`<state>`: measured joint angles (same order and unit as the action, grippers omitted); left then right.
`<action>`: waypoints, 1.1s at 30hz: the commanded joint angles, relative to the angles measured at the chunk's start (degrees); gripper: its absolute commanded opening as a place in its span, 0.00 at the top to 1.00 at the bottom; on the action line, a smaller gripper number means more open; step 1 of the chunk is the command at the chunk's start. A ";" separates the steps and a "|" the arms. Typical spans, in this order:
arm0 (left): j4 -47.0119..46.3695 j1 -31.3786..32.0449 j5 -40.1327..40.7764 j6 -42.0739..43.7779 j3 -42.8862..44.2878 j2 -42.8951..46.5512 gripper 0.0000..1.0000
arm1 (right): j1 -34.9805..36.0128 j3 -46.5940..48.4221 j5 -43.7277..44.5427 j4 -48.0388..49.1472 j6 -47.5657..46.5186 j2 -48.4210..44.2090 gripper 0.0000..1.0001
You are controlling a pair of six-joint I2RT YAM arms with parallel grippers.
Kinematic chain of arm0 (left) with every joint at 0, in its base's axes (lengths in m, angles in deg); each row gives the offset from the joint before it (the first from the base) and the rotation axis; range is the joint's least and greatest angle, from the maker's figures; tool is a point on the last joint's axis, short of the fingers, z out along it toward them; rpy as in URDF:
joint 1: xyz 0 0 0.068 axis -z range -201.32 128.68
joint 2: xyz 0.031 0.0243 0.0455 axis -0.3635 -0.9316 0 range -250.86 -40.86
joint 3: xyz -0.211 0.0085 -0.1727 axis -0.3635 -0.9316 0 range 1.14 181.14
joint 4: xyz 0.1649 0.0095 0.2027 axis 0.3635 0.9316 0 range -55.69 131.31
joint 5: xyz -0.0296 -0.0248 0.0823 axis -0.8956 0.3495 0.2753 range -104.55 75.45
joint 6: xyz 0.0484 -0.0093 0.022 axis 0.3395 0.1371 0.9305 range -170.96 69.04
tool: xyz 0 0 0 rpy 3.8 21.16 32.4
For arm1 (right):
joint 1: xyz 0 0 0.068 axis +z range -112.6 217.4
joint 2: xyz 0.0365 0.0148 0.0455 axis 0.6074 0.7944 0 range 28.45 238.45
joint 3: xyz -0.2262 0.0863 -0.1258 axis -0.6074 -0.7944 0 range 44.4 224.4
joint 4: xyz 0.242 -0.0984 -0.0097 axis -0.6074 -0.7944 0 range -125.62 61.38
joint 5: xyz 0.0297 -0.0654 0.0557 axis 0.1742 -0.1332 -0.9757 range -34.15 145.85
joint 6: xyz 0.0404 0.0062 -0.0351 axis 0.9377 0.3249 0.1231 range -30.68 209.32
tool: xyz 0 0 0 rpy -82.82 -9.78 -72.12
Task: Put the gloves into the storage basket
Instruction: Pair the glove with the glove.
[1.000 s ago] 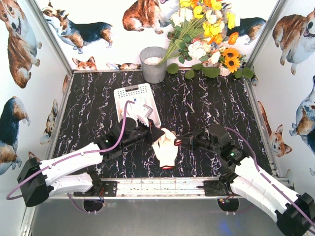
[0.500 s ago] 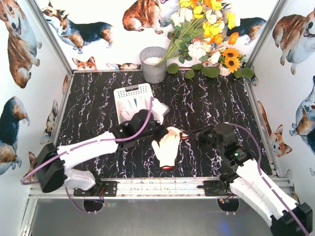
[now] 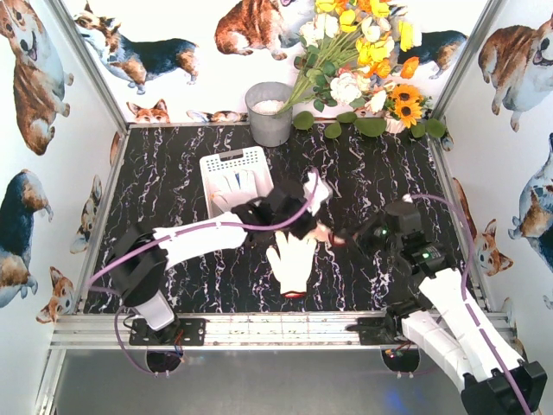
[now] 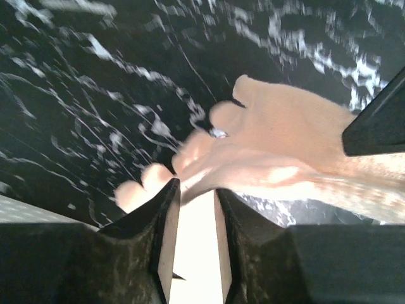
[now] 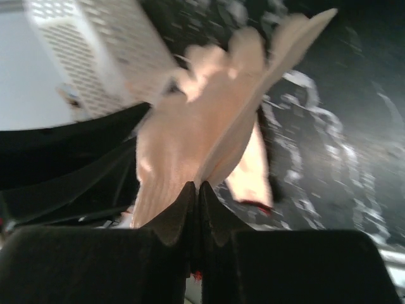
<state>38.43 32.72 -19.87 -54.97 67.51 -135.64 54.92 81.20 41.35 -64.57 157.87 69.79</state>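
1. Black marble table, carrying everything below.
2. Storage basket, left of centre and toward the far side of the table. Long axis running away from the arms, slightly skewed. White knit gloves lying inside, lengthwise.
3. Flat pale glove, on the table outside the basket, just on the near side of both grippers. Long axis near-to-far, fingers pointing away from the arms, red-trimmed cuff toward the near edge.
4. Held beige glove, lifted off the table to the right of the basket and held by the right gripper. Red-trimmed end at the right gripper, finger end pointing left beside the left one.
5. Left gripper, slightly open beside the held glove, with nothing clamped between its fingers.
6. Right gripper, fingers pressed together, pinching the same glove at its lower end.
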 commanded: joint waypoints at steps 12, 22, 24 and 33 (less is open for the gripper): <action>-8.15 5.53 4.65 -23.40 -15.66 9.57 0.44 | 10.86 -7.72 0.96 -20.77 -4.65 -1.01 1.00; -19.99 5.64 2.51 -54.68 -27.68 10.06 0.43 | 15.58 -10.34 3.42 -17.84 -1.91 3.21 1.00; -20.62 5.80 2.34 -56.31 -28.25 9.45 0.44 | 15.79 -10.79 3.43 -16.83 -1.48 3.90 1.00; -16.46 5.93 2.39 -56.75 -26.57 5.84 0.56 | 16.57 -11.98 4.67 -14.65 -0.88 6.22 1.00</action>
<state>22.03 38.49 -17.44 -110.09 39.62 -128.23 71.07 69.31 44.13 -81.94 156.02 75.71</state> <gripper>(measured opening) 0.452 0.040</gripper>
